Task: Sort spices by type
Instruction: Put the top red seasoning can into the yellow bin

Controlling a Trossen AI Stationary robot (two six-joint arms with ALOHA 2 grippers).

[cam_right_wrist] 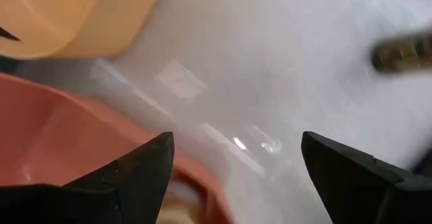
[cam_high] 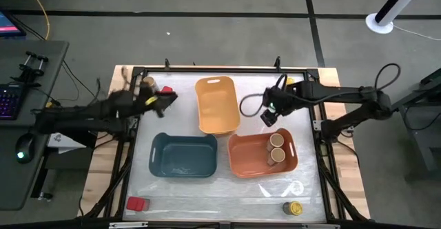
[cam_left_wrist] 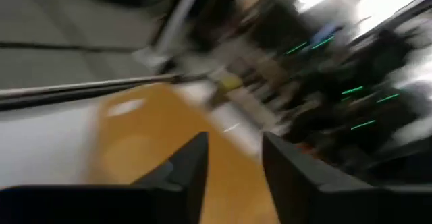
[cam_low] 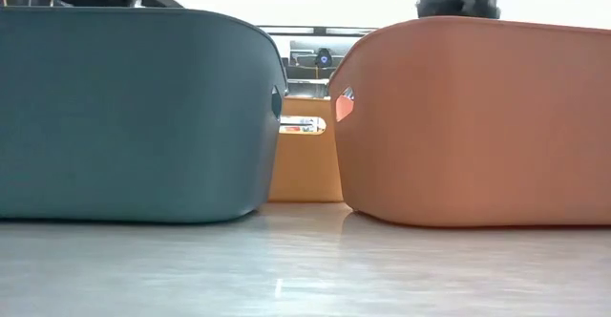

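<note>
Two tan-lidded jars stand in the orange bin. A red tin lies near the table's front left corner. A yellow-lidded jar stands near the front right and another shows blurred in the right wrist view. Another red tin lies at the far left, with a tan jar beside it. My left gripper hovers blurred next to that tin; its fingers stand apart with nothing between them. My right gripper hangs open above the orange bin's far rim.
The yellow bin stands at the far middle and the teal bin at the near left, both without spices. In the low view the teal bin and the orange bin fill the front. A black frame rims the table.
</note>
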